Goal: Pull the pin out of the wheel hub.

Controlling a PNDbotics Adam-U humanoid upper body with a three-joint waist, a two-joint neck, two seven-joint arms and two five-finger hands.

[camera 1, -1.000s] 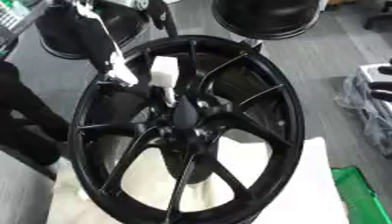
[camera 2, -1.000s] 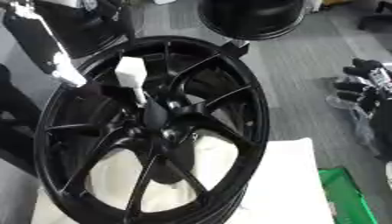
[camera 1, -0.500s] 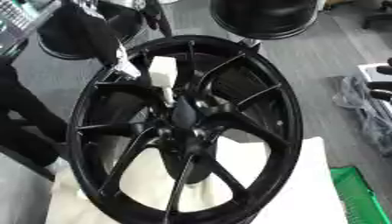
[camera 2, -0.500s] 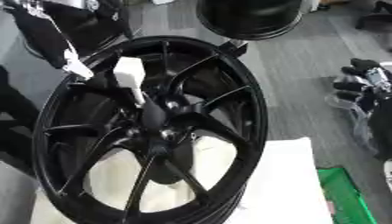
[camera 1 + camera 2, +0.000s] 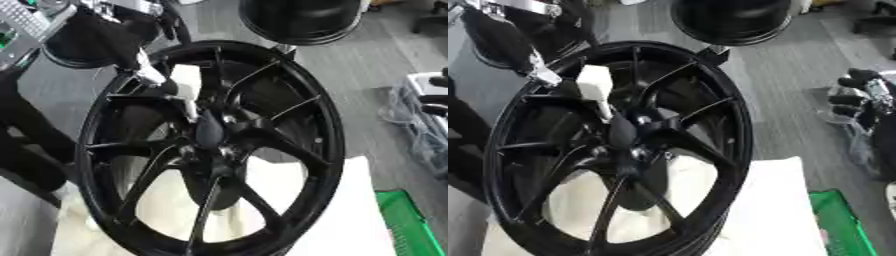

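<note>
A black wheel hub lies flat at frame centre. Its white-handled pin still points into the centre. The left robot hand, upper left, is near the pin's handle; whether its fingers are closed, I cannot tell. Extraction looks unfinished.

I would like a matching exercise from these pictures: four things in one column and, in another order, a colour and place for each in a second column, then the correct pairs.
Things:
1. wheel
2. pin
3. cloth
4. bin

Descriptions:
A. green, at the lower right corner
B. white, spread under the lower part of the rim
C. black, with spokes, filling the middle of the view
D. white block on a thin stem, reaching to the hub

Pairs: 1-C, 2-D, 3-B, 4-A
</note>
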